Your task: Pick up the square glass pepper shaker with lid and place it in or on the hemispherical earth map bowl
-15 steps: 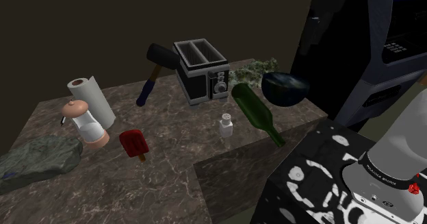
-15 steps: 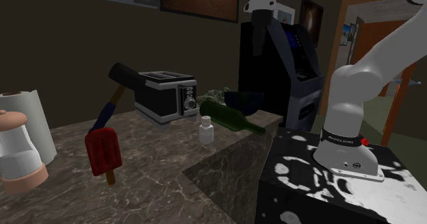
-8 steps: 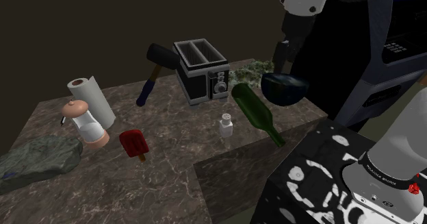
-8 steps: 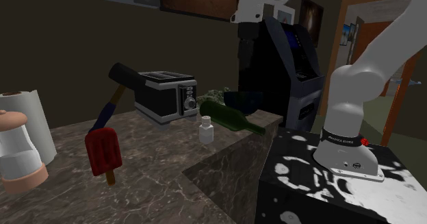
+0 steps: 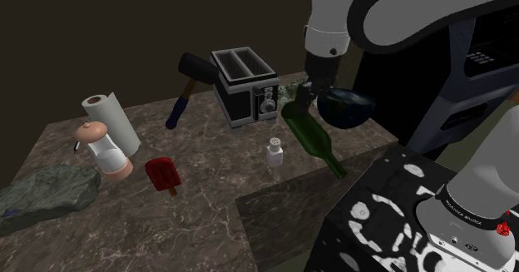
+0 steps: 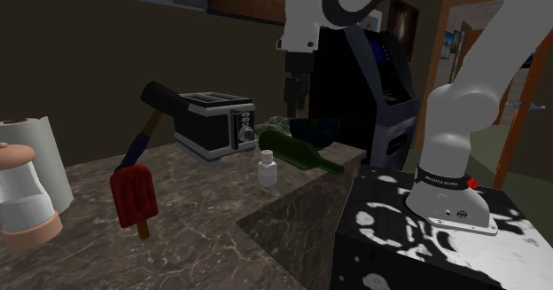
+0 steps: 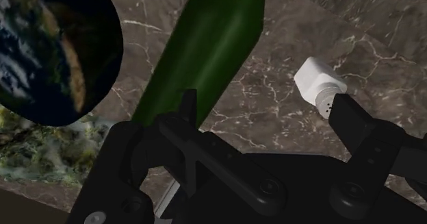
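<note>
The small white square shaker (image 5: 274, 150) with a perforated lid stands upright on the marble counter (image 5: 208, 154), near its front step. The dark earth-map bowl (image 5: 345, 106) sits at the counter's far right corner in the shoulder view. My black gripper (image 5: 308, 96) hangs above the base of a lying green bottle (image 5: 309, 133), between toaster and bowl, well above the counter. Seen from the wrist, the gripper (image 7: 263, 101) is open with nothing in it. The shaker (image 7: 318, 83) lies just beyond one fingertip, and the bowl (image 7: 55, 51) is off to the other side. Shaker (image 6: 267, 168) and bowl (image 6: 316, 129) stand apart.
A black toaster (image 5: 245, 87) and a hammer (image 5: 187, 83) stand behind the shaker. A red ice lolly (image 5: 164, 175), a pepper mill (image 5: 104, 150), a paper roll (image 5: 112, 116) and a grey rock (image 5: 46, 194) fill the counter's left. Leafy greens (image 5: 309, 83) lie behind the bowl.
The arm has swung in from the upper right, leftward and down. The gripper now hangs over the green bottle beside the bowl. Nothing on the counter has moved.
</note>
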